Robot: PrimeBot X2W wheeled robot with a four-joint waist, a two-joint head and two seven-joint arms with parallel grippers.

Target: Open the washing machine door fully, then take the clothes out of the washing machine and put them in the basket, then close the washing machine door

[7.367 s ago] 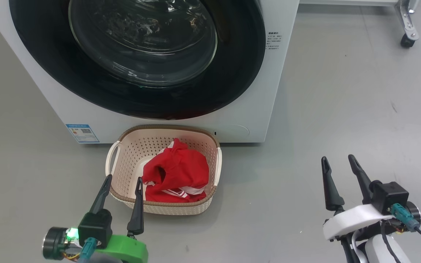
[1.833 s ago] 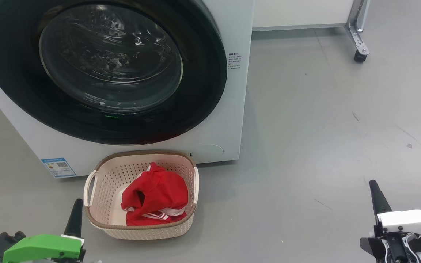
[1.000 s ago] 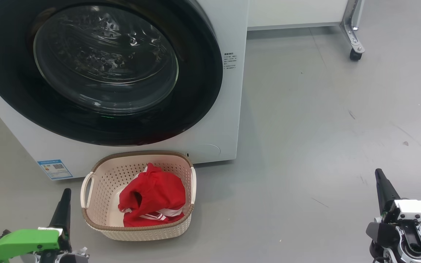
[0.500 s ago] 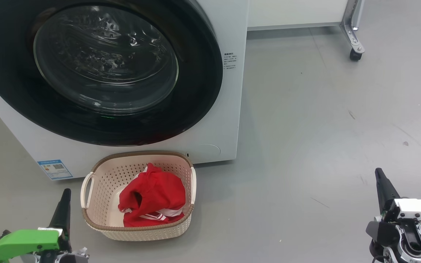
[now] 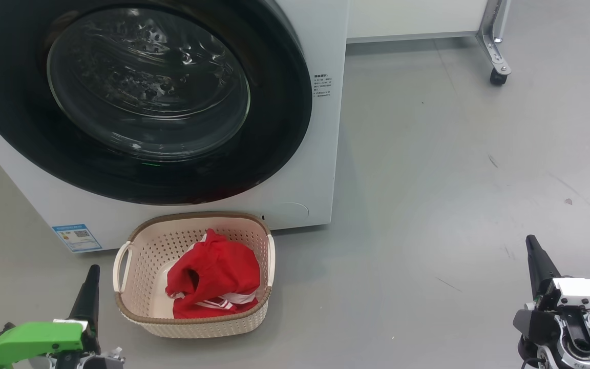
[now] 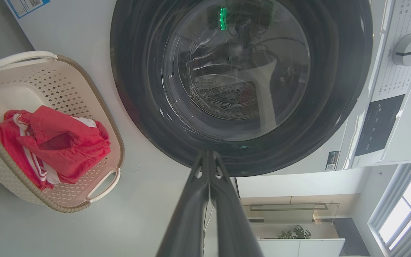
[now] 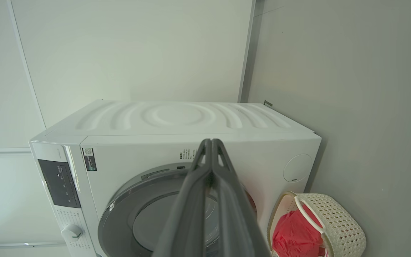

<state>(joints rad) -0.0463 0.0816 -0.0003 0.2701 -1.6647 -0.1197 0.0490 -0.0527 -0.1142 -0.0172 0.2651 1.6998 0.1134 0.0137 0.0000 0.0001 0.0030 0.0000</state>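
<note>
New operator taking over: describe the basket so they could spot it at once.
Find the big white washing machine with its round black door. On the floor just below that door sits the basket: cream perforated plastic, brown rim, loop handles, with the red striped clothes inside.

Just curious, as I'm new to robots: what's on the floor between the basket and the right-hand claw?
Nothing solid: in the head view the grey floor between the basket and the shut right gripper is bare, save faint scuff marks.

clothes (image 5: 213, 279) in basket (image 5: 136, 246) | basket on floor (image 5: 428, 179) before washing machine (image 5: 320, 128), below its door (image 5: 274, 128)
</note>
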